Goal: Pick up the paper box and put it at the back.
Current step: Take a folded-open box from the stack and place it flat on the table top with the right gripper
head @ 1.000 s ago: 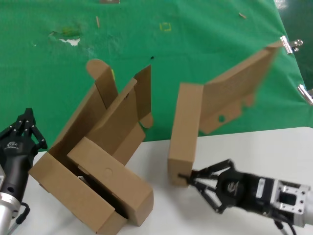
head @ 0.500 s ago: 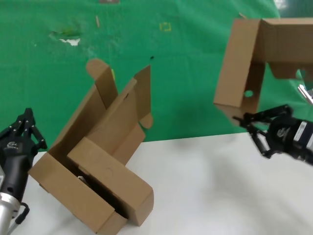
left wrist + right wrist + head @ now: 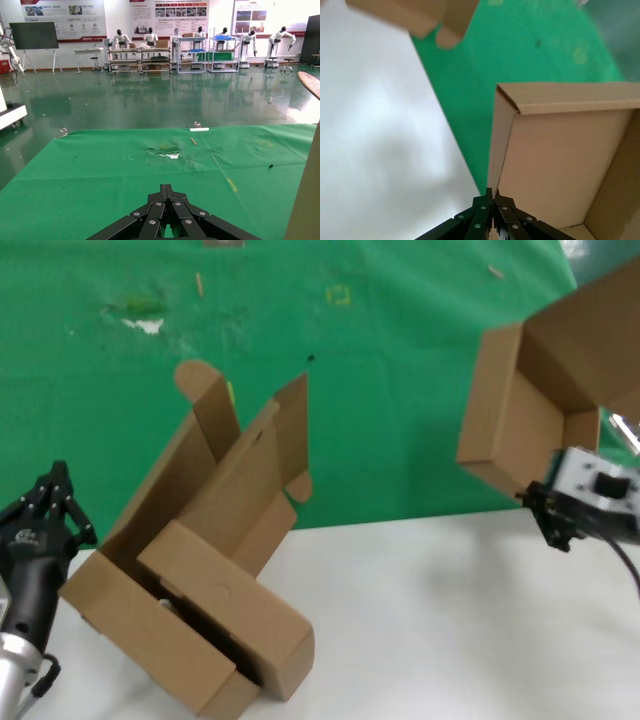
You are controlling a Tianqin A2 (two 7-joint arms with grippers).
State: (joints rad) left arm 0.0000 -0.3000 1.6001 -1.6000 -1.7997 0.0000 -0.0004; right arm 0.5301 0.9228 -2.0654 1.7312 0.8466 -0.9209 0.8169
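The paper box (image 3: 540, 400) is a brown cardboard tray, held up in the air at the right over the green cloth (image 3: 400, 370), its open inside facing me. My right gripper (image 3: 540, 502) is shut on the box's lower wall edge. In the right wrist view the fingers (image 3: 492, 197) pinch that thin wall, with the box's inside (image 3: 560, 170) beyond. The cloth's whitish scuff (image 3: 145, 325) and yellow square mark (image 3: 340, 295) lie far back. My left gripper (image 3: 55, 495) is shut and empty at the left table edge; it also shows in the left wrist view (image 3: 167, 192).
Two other brown cardboard boxes (image 3: 200, 580) lie nested and open at the left, straddling the white tabletop (image 3: 450, 620) and the cloth. A metal clip (image 3: 625, 430) holds the cloth at the right edge.
My right gripper has carried the paper box to the right, and has turned it so its open inside faces me. The left arm has not moved.
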